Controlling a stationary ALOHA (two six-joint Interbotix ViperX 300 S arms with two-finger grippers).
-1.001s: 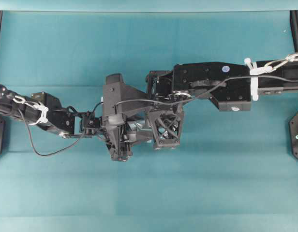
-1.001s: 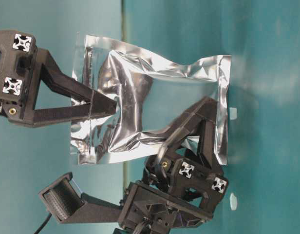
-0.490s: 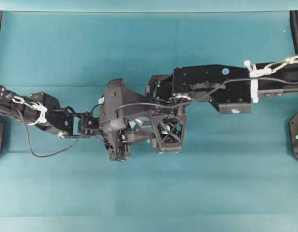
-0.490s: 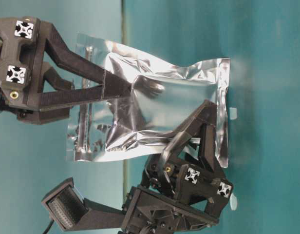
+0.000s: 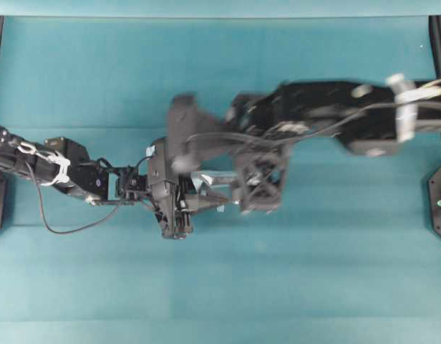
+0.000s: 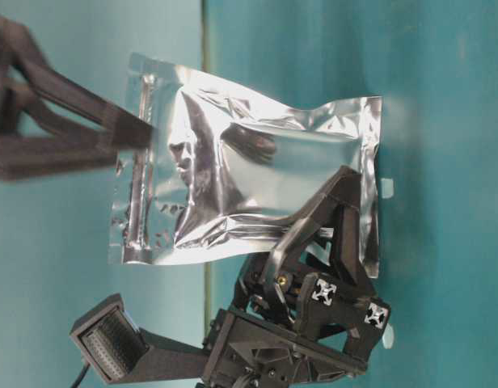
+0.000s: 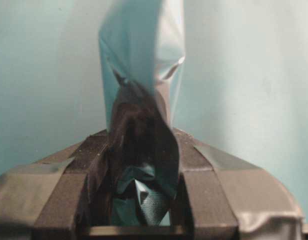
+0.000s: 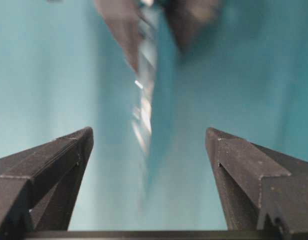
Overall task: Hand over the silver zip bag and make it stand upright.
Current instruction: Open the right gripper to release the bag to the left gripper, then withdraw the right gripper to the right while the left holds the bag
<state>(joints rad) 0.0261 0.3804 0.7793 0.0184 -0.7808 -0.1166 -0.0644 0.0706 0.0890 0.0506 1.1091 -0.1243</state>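
Gripping the silver zip bag (image 6: 257, 186), left tool (image 7: 139, 200) hides its corner; right tool (image 8: 149, 145) gapes, blurred.

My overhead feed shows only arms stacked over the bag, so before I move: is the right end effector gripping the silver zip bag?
Observer: No. In its wrist view the right end effector stands wide open, with the silver zip bag ahead of its fingertips, not between them.
Operator: Does the left one have it?
Observer: Yes. In its wrist view the left end effector is shut on the bag's crumpled foil.
Operator: Which part does it grip?
Observer: In the table-level view it clamps near the end opposite the zip strip.
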